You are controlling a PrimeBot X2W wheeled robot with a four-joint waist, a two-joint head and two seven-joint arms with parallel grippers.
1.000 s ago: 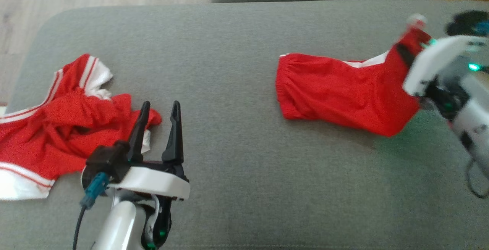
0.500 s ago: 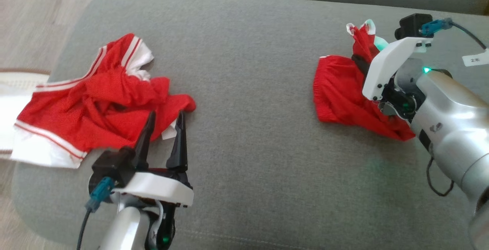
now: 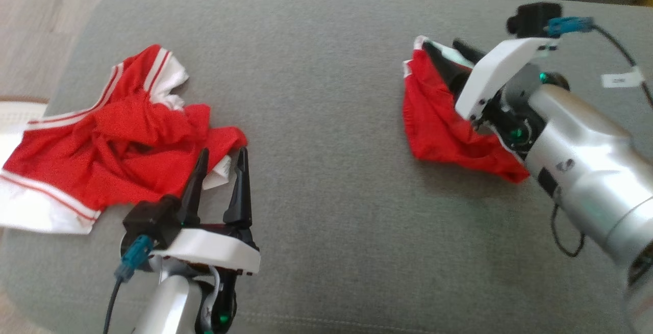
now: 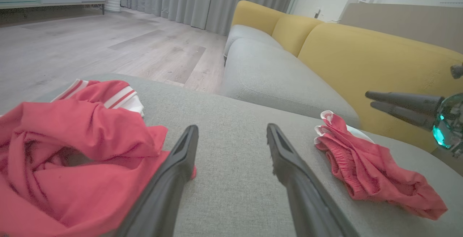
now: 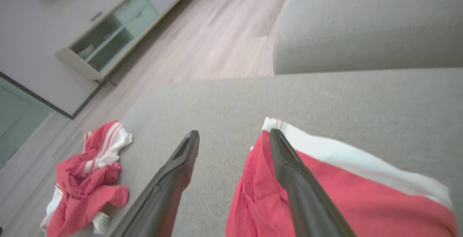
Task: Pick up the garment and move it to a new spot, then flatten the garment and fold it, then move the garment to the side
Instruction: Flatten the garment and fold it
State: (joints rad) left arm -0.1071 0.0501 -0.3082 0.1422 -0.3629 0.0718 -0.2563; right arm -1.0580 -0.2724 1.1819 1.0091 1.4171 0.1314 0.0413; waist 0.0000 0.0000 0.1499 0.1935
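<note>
And there it went: the right gripper (image 5: 234,135) had sprung its fingers apart. The red shorts (image 3: 438,125), pinched a moment before, lay folded on the right of the grey cushion (image 3: 326,94), with the fingers just above. Fold done, I'd say, and tidying or moving them aside comes next. The left gripper (image 3: 223,151) waited wide and empty beside a red jersey (image 3: 112,155) that spilled towards the left edge. Plenty of bare cushion lay between them.

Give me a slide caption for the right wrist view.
Right pincer open over red shorts on the grey cushion, a second, crumpled red garment lying farther off.
</note>
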